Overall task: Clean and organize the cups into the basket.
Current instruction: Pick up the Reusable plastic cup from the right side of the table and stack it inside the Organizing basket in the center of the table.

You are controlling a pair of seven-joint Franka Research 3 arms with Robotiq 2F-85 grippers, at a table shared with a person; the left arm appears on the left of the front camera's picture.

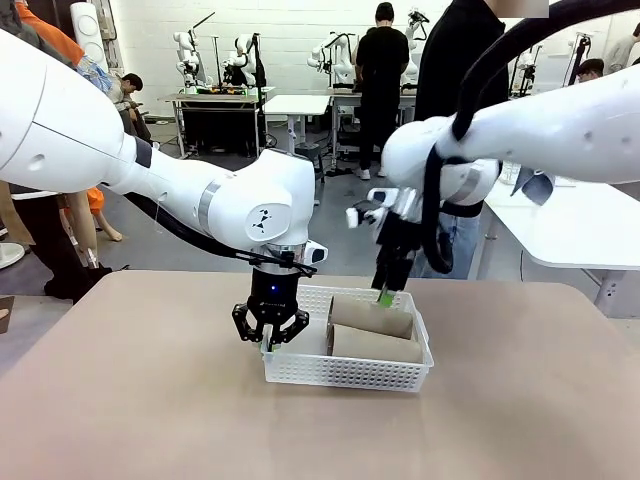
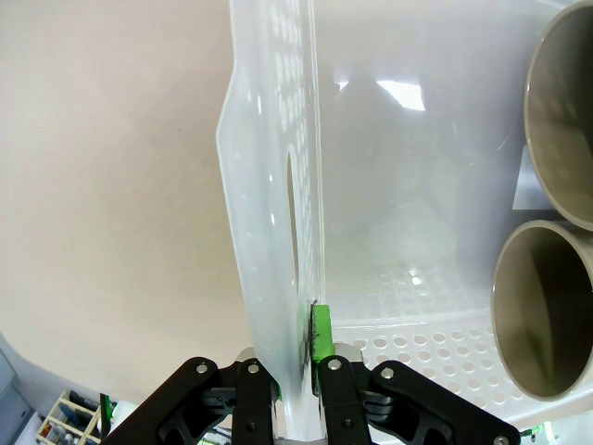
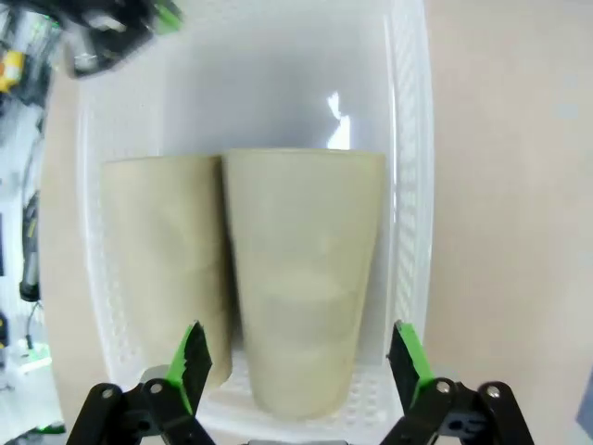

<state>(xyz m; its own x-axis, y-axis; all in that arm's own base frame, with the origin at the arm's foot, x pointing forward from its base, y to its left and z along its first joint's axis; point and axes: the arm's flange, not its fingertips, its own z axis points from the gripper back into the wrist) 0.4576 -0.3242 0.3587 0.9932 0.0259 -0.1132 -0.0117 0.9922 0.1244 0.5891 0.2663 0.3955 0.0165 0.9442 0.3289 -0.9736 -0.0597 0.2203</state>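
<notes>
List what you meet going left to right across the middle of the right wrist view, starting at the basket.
basket's left wall → left taupe cup → right taupe cup → basket's right wall → table

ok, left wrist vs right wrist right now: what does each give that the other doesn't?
Left wrist view: the left gripper shut on the basket's side wall, with a green pad on the inside, and the open mouths of the two taupe cups.
Right wrist view: the right gripper open over those cups, which lie side by side and are seen along their outer sides.
Both: the white basket, the two taupe cups in it, and the tan table beside it.
</notes>
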